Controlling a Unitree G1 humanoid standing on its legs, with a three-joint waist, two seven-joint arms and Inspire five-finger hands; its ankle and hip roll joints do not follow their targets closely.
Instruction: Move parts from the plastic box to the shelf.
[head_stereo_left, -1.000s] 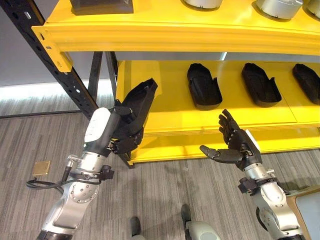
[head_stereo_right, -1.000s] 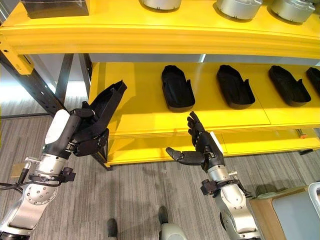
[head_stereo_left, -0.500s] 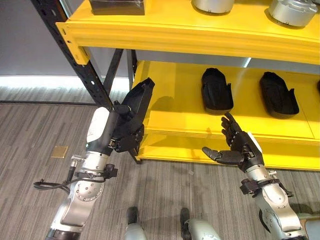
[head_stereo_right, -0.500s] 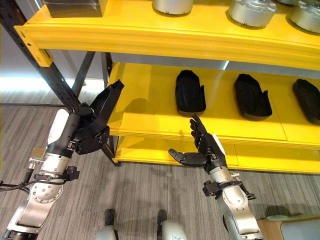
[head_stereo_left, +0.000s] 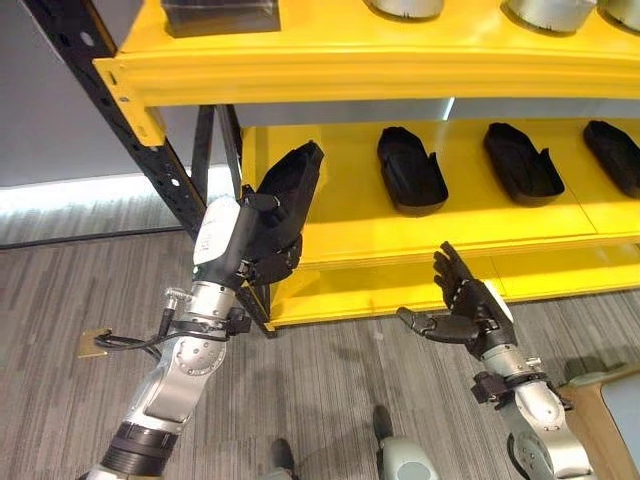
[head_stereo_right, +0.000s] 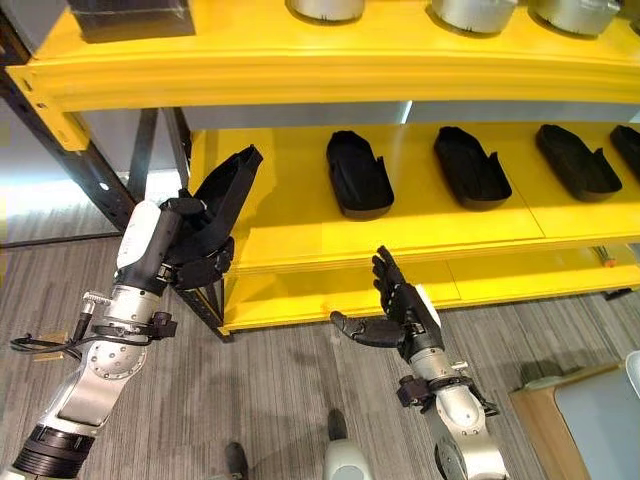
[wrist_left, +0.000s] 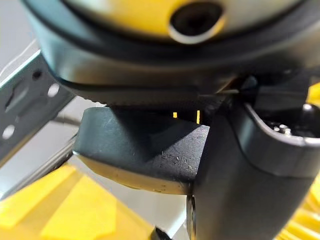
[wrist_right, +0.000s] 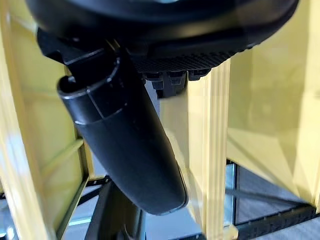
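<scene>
Head views show the left hand (head_stereo_left: 252, 243) grasping a black moulded part (head_stereo_left: 290, 182) at the yellow shelf (head_stereo_left: 330, 235); right hand (head_stereo_right: 400, 315) hangs released, fingers spread.

left hand (head_stereo_left: 262, 238) raised and clenched, right hand (head_stereo_left: 466, 312) spread

you've got a matt black moulded plastic part (head_stereo_left: 292, 185) with a finely grained, speckled skin in the left wrist view, gripped in the left hand (head_stereo_left: 262, 238), which is dark matt plastic. shelf (head_stereo_left: 400, 60) is glossy yellow painted metal, smooth; its upright (head_stereo_left: 120, 130) is black perforated metal. parts on the lower board (head_stereo_left: 410, 170) look the same matt black. far up, silver metal discs (head_stereo_right: 470, 12), brushed. floor (head_stereo_left: 60, 300) is grey ribbed carpet. right hand (head_stereo_left: 462, 305) is matt black plastic too.
</scene>
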